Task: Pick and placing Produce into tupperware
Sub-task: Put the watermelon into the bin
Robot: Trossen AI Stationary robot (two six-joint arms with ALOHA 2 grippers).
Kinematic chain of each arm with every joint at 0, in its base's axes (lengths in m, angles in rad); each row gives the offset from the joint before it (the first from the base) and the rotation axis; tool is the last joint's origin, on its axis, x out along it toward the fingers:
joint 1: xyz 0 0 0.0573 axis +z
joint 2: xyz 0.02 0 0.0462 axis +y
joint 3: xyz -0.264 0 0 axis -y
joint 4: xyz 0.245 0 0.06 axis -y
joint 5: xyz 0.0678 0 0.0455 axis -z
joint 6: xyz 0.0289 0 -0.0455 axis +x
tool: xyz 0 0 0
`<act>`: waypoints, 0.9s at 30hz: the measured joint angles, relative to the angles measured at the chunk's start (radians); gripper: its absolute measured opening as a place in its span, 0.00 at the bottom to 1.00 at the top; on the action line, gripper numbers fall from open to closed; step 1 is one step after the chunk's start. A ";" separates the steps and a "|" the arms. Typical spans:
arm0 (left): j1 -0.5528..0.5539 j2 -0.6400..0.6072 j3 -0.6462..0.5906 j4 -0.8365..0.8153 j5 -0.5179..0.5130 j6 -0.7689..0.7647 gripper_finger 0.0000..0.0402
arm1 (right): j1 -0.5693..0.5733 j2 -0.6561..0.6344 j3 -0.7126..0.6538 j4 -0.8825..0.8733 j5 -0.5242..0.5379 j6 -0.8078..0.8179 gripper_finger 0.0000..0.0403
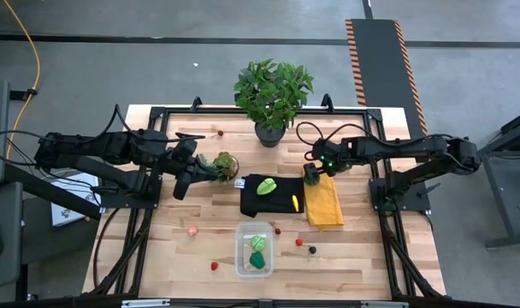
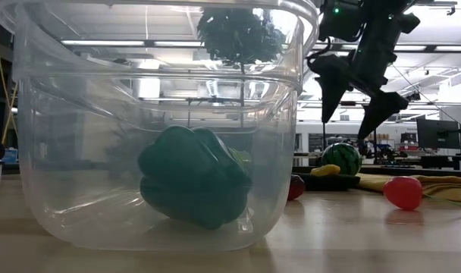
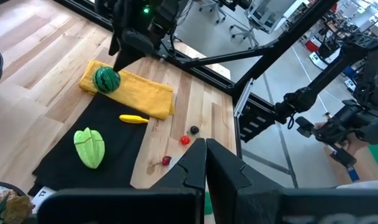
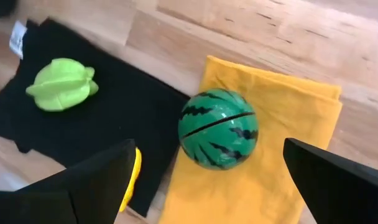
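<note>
Your right hand [image 1: 312, 175] hangs above the far end of the yellow cloth [image 1: 325, 203], its fingers [image 4: 83, 183] spread wide with nothing between them. Directly under that hand sits the toy watermelon [image 4: 218, 129], resting on the cloth and framed by the two fingers without touching either. Just beside the hand, on the black cloth [image 1: 260, 197], lie the lime-green fruit [image 1: 268, 185] and the small yellow piece [image 1: 294, 202]; the yellow piece sits close to the edge where the black cloth meets the yellow one.

Your left hand [image 1: 180, 186] is closed and holds nothing. It hovers over the surface [image 1: 157, 248] next to the small potted succulent [image 1: 221, 164], well apart from the cloths.

The clear container [image 1: 253, 249] stands near the front edge of the surface, in front of the black cloth and well away from both hands. Inside it you have a dark green pepper [image 2: 192, 177] and a lighter green piece [image 1: 257, 242] behind it.

Loose produce still lies on the bare wood: a pink piece [image 1: 192, 230] and a red one [image 1: 215, 266] on the left-hand side of the container, a small dark-red one [image 1: 277, 230] touching close to its far corner, then a red piece [image 1: 299, 241] and a dark one [image 1: 311, 250] on the right-hand side, in front of the yellow cloth. One more red piece [image 1: 220, 133] lies far back, near the large leafy plant [image 1: 272, 92].
</note>
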 joint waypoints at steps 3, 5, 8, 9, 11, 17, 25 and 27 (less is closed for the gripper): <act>0.000 0.000 0.000 0.000 0.002 0.000 0.00 | 0.000 0.000 0.000 -0.001 -0.027 0.057 0.99; 0.000 0.000 0.000 0.000 0.002 0.000 0.00 | 0.000 0.000 0.000 -0.001 -0.050 0.075 0.99; 0.000 0.000 0.000 0.000 0.001 0.014 0.00 | 0.001 0.000 0.000 -0.001 -0.064 0.078 0.99; 0.000 0.000 0.000 0.000 0.001 0.021 0.00 | 0.001 0.000 0.000 0.002 -0.072 0.082 0.99; 0.000 0.000 0.000 0.000 -0.001 0.031 0.00 | -0.001 0.000 0.000 0.019 -0.081 0.102 0.99; 0.000 0.000 0.000 -0.003 -0.009 0.049 0.00 | -0.014 0.000 0.000 0.069 -0.088 0.152 0.99; 0.000 0.000 0.000 -0.048 0.125 0.113 0.00 | -0.025 0.000 0.042 0.055 -0.119 0.228 0.96; 0.000 0.000 0.000 -0.068 0.158 0.113 0.00 | -0.025 0.000 0.071 0.031 -0.118 0.209 0.96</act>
